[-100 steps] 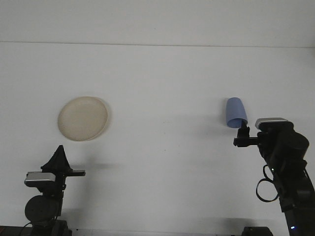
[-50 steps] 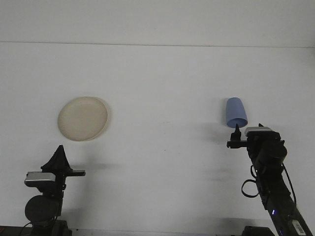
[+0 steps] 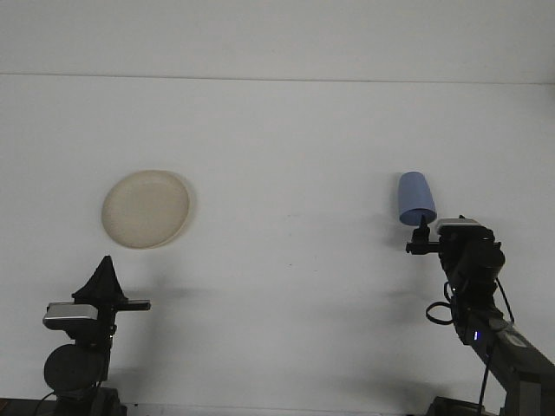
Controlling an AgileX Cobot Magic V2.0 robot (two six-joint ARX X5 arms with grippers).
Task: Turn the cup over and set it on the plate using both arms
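A blue cup point(image 3: 415, 198) lies on its side on the white table at the right, wider end toward the front. A round beige plate point(image 3: 146, 208) lies flat at the left. My right gripper point(image 3: 422, 227) is just in front of the cup's near edge, seen end-on; whether it touches the cup is unclear. My left gripper point(image 3: 105, 264) stays low at the front left, well short of the plate, with its fingers meeting in a point and nothing between them.
The white table point(image 3: 286, 173) runs back to a white wall. A wide stretch of bare tabletop separates the plate from the cup. The right arm's dark links and cables point(image 3: 473, 295) rise from the front right corner.
My right arm has stretched forward, its wrist shifting left and then settling close to the cup's near edge. The cup, the plate and the left arm have not moved.
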